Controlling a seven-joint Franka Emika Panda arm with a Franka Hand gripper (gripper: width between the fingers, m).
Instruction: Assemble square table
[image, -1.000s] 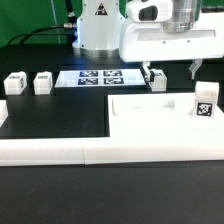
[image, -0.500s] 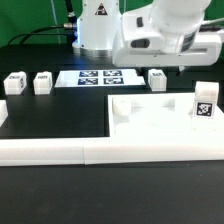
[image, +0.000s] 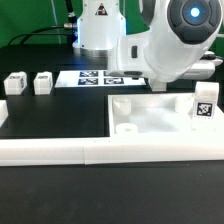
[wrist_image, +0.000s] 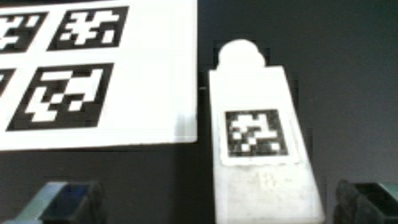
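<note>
This looks like a robotics lab bench. A matte black worktop (image: 50, 115) is edged by a long low white plastic wall (image: 60, 150), and a white robot arm (image: 185, 40) stands over it. Printed black-and-white tags mark the flat white marker board (image: 90, 78) and small white plastic posts (image: 16, 83).

Franka Panda arm (image: 165, 55): glossy white rounded shells, with a dark grey circular joint cap (image: 190, 14) lit pale blue at its centre. Its white base (image: 97, 30), behind the marker board (image: 90, 77), carries a small dark mark. The jaws are dark.
</note>
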